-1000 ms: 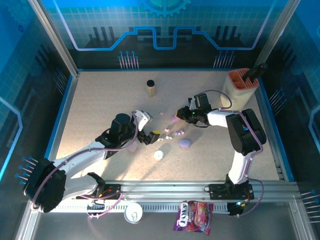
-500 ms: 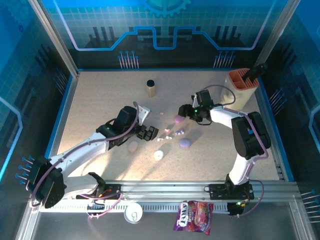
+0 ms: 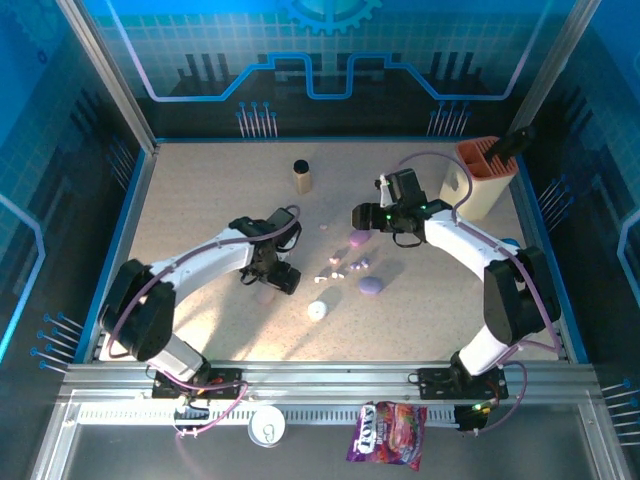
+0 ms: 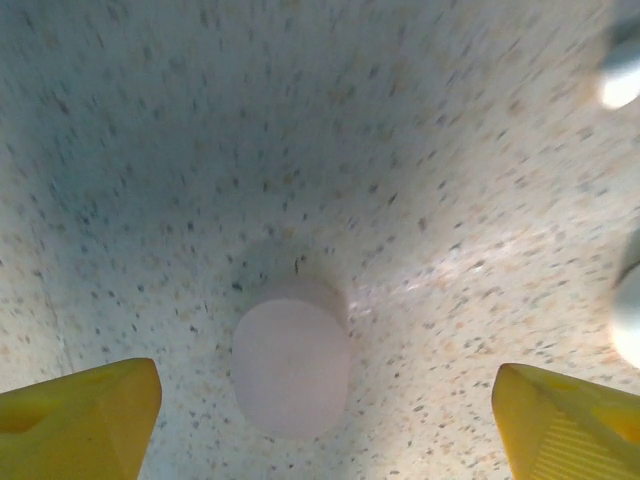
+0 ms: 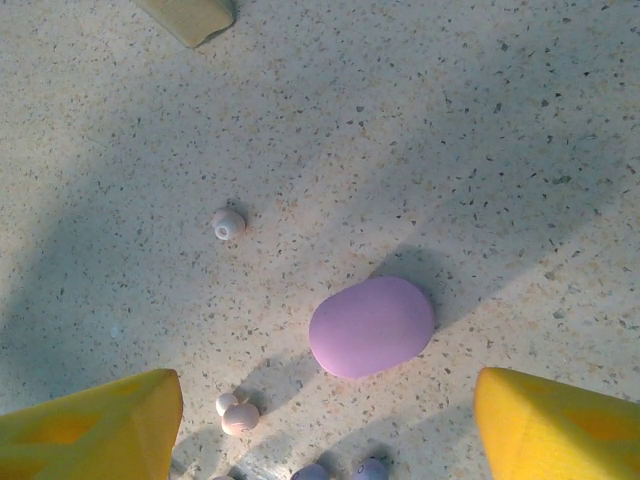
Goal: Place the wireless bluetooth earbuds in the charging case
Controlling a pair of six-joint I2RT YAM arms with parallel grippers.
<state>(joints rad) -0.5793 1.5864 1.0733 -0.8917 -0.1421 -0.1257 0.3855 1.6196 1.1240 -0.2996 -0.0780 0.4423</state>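
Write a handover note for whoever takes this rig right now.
Left gripper: open, fingertips either side of the pale pink case, not touching it.
Right gripper: open, hovering by the purple case.
Earbuds: loose on the table near the purple case, none held.
Done: no bud seated; both cases look closed.
Left: open a case, pick up buds, insert them.

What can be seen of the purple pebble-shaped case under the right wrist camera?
The purple case is a smooth, matte, rounded pebble, plastic by its look; no seam shows. It lies flat on the speckled table. Nothing touches it: the right gripper stands open above it, and tiny earbuds lie apart nearby.
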